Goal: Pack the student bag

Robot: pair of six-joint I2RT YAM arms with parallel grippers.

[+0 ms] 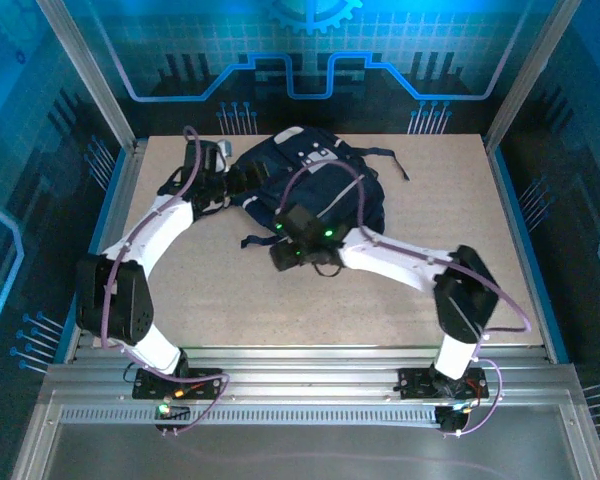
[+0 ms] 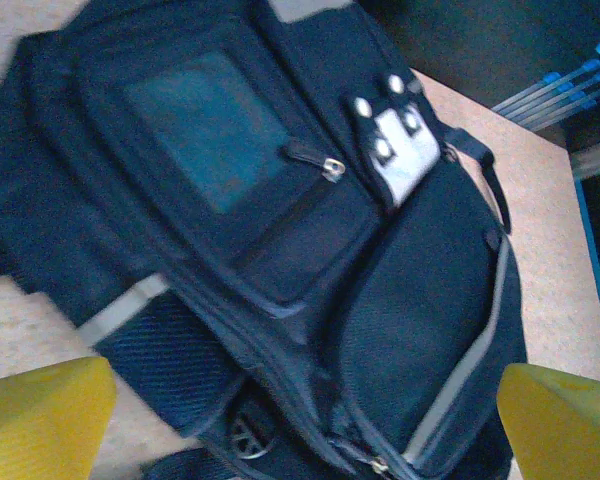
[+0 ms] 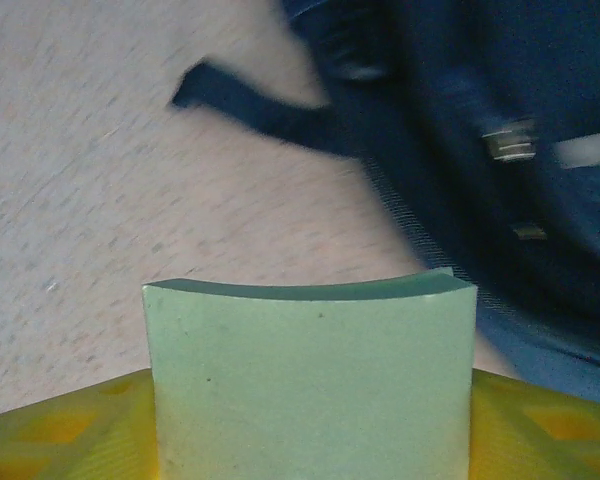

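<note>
The student bag [image 1: 325, 180] lies flat at the back middle of the table, dark navy with a white-grey patch [image 2: 400, 150] and pale zipper stripes. My left gripper [image 1: 230, 182] hovers over the bag's left side and is open, its yellow fingertips [image 2: 40, 420] far apart above the bag [image 2: 280, 200] with nothing between them. My right gripper [image 1: 298, 250] is at the bag's near edge. In the right wrist view this gripper [image 3: 310, 420] is shut on a pale green flat block [image 3: 310, 370], which bows slightly. The bag [image 3: 500, 90] lies just beyond it, to the right.
A black strap [image 3: 250, 110] trails from the bag onto the beige table [image 1: 230, 300]. Another strap [image 1: 392, 160] sticks out at the bag's right. Metal posts [image 1: 90, 70] and blue walls close in the table's sides and back.
</note>
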